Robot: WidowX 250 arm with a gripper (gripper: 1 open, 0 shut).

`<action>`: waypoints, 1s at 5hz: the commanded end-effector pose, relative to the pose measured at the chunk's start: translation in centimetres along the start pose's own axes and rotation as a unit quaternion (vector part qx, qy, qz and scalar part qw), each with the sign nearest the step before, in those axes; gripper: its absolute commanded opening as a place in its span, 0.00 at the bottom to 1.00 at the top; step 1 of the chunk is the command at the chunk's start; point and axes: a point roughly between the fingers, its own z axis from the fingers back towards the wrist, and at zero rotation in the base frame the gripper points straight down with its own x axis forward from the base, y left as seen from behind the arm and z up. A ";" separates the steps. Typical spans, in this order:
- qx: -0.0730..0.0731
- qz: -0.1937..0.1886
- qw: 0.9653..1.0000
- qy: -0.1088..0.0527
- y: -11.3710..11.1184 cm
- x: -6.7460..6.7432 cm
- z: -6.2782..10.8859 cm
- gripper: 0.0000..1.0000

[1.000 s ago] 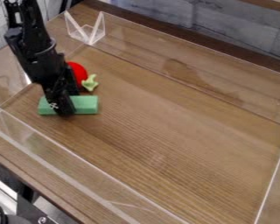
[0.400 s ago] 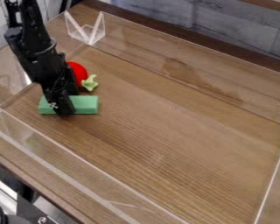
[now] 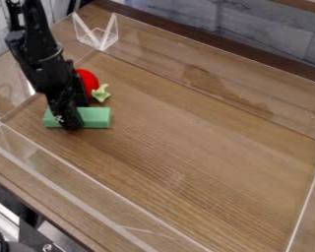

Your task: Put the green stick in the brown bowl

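The green stick [image 3: 92,118] lies flat on the wooden table at the left. My black gripper [image 3: 70,120] points straight down onto the stick's left half, with its fingers closed across it. The stick rests on the table. A red rounded object [image 3: 86,78] sits just behind the gripper, partly hidden by the arm. I cannot tell whether it is the bowl. No clearly brown bowl shows.
A small yellow-green item [image 3: 105,94] lies between the red object and the stick. Clear plastic walls [image 3: 147,219] ring the table. A clear angled bracket [image 3: 97,34] stands at the back left. Bare wood [image 3: 213,128] spreads to the right.
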 end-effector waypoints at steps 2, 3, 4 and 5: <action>0.011 0.012 1.000 -0.024 -0.3 0.5 1.7 0.00; 0.008 0.015 0.999 -0.027 -1.1 0.5 2.2 0.00; 0.004 0.018 0.999 -0.031 -2.1 0.7 2.8 0.00; -0.005 0.019 0.999 -0.035 -3.0 0.6 3.5 0.00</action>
